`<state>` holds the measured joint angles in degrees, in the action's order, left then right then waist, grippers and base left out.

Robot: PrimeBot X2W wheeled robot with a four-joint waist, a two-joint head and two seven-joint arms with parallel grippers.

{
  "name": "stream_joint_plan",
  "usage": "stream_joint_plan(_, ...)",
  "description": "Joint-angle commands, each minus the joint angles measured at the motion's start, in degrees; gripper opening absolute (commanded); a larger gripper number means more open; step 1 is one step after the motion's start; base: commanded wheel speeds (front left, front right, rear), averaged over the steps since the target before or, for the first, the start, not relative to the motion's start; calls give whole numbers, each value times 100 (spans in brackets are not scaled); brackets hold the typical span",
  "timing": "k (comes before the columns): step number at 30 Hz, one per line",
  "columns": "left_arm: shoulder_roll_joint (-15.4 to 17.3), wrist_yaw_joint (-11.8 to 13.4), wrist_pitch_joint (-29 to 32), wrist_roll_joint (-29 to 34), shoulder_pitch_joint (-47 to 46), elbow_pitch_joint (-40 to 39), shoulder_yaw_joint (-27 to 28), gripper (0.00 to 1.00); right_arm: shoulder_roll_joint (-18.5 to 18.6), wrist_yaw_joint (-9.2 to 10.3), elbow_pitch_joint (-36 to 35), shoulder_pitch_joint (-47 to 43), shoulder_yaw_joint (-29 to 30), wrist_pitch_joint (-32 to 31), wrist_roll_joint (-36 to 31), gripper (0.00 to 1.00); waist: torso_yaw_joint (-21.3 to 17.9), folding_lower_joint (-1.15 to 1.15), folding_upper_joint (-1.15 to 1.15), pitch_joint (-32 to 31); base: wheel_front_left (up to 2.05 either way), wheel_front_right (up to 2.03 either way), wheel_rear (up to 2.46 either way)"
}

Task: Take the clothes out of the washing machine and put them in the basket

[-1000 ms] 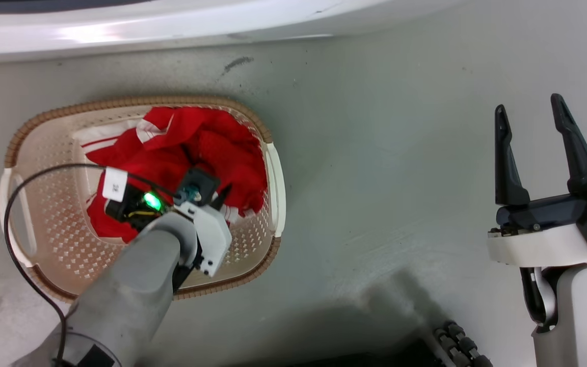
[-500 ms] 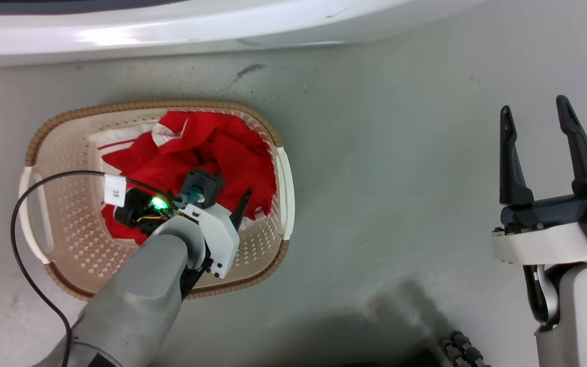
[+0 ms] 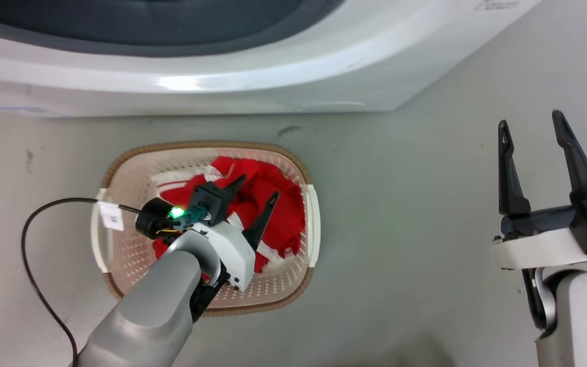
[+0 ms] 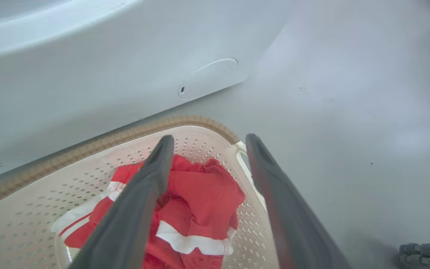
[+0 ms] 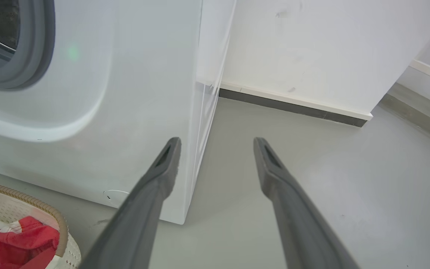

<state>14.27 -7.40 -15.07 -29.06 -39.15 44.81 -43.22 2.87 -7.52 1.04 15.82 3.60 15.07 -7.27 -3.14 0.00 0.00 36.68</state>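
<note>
Head view: the clothes (image 3: 283, 214) lie bunched in the basket (image 3: 207, 145), which sits on the floor (image 3: 400, 204) just in front of the washing machine (image 3: 273, 76). The left claw (image 3: 259, 186) hangs over the heap, released and holding nothing. The right claw (image 3: 530, 120) is spread and empty too, well apart over bare floor. A black cable (image 3: 33, 239) loops from the left wrist past the basket's handle. If the arm rises carelessly, I reckon that loop could hook the handle, and a light plastic basket on smooth floor would slide or tip.

Left wrist view: the left claw (image 4: 209, 139) points down at soft, crumpled red cloth with a white band. The basket walls are thin, cream and perforated, and the brown rim is ribbed like a braid. One dark finger (image 4: 140, 201) runs across the folds, though whether it touches them I cannot tell. A fold caught there could trail out over the rim.

Right wrist view: the right claw (image 5: 217, 142) faces the machine's glossy white corner, with its grey rubber porthole ring (image 5: 32, 56) to one side. Only a sliver of drum shows, so I cannot tell whether anything remains inside.
</note>
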Motion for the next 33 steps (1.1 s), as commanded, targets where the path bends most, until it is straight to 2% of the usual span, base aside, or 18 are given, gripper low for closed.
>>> stream_joint_plan(1,24,-6,-15,51,111,-107,110,100,1,5,34,-86,31,15,-41,100,238,0,0,-343,0,0,0)
stream_joint_plan(12,-160,-2,-16,649,1171,-1587,1941,100,2,5,221,-349,136,15,-183,100,740,0,0,-1319,0,0,0)
stream_joint_plan(21,-687,38,-15,1289,2161,-3053,3706,100,0,6,215,-610,296,15,-187,100,985,0,0,-1890,0,0,0)
stream_joint_plan(29,-999,29,-15,2031,2779,-4334,4493,100,0,6,-174,-838,233,15,-21,100,1015,0,0,-2103,0,0,0)
stream_joint_plan(33,-1081,43,-15,2253,3064,-4681,4616,100,1,6,-460,-945,194,15,89,100,989,0,0,-2178,0,0,0)
